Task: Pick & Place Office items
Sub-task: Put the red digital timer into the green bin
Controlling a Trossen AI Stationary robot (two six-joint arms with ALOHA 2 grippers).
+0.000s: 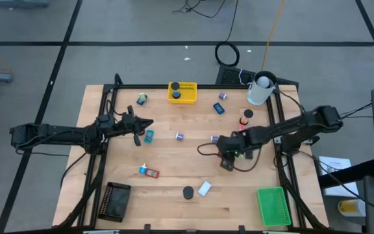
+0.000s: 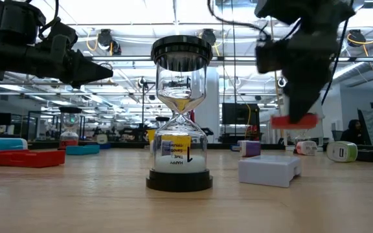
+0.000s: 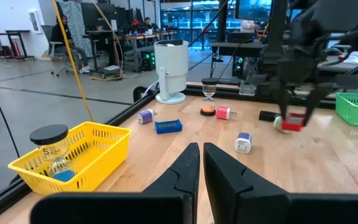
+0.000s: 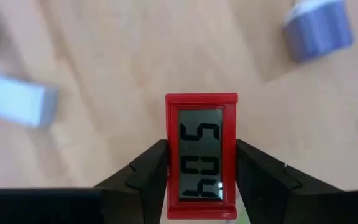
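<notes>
Desk (image 1: pixel 174 208): light wooden top, seen from above. Resting on it: a yellow mesh tray (image 1: pixel 182 91) at the far edge, holding a black-capped hourglass; a white cylindrical cup (image 1: pixel 260 90) at the far right corner; a black mesh tray (image 1: pixel 116 201) at the near left corner; a green mesh tray (image 1: pixel 272 205) at the near right corner. Small items lie scattered between: a black-capped hourglass (image 2: pixel 180 113) standing upright near the front, a white block (image 1: pixel 204 188) just beside it, a red block (image 1: pixel 152 173) touching a blue piece, a teal block (image 1: pixel 149 136), a blue block (image 1: pixel 219 108), and small purple-and-white blocks (image 1: pixel 179 136) around mid-desk.
</notes>
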